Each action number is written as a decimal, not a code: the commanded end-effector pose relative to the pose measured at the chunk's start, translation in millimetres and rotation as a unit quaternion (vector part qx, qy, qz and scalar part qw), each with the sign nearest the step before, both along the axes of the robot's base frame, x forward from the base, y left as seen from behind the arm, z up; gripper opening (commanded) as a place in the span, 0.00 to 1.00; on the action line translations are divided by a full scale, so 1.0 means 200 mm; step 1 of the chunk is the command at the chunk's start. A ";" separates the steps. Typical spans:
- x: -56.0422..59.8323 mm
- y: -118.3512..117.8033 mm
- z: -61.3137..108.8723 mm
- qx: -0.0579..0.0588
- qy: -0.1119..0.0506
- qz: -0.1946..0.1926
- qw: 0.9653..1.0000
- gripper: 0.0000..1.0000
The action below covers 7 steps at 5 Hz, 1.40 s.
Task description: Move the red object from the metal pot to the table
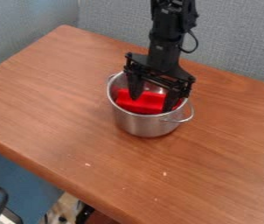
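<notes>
**Open gripper lowered into the pot, over the red piece**

The red object (139,101) is seen lying inside the metal pot (149,119), which stands on the table (52,105). The gripper (156,88) is held pointing down into the pot, jaws spread wide either side of the red object; no grip can be made out. The pot's wall surrounds it closely. A grey-blue wall (233,35) is seen behind the brown wooden tabletop.

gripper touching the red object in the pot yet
Cannot tell. In the camera view the open gripper straddles the red object inside the metal pot, hiding any contact.
</notes>
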<state>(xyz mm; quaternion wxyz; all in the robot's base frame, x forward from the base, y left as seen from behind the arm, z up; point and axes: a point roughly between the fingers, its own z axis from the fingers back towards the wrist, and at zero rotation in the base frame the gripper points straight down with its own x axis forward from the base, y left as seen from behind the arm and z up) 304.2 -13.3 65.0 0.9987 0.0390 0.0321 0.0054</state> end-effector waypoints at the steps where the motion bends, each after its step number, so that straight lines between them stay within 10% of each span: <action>1: 0.02 0.00 0.01 0.002 -0.010 -0.003 1.000 1.00; 3: 0.03 0.02 -0.03 -0.001 -0.005 0.001 1.000 1.00; 4: 0.03 0.02 -0.05 -0.002 -0.002 0.003 1.000 0.00; 5: 0.03 0.02 -0.04 -0.006 -0.005 0.004 1.000 0.00; 6: 0.03 0.02 -0.03 -0.012 -0.006 0.005 1.000 1.00; 7: 0.02 0.02 -0.02 -0.016 -0.006 0.006 1.000 1.00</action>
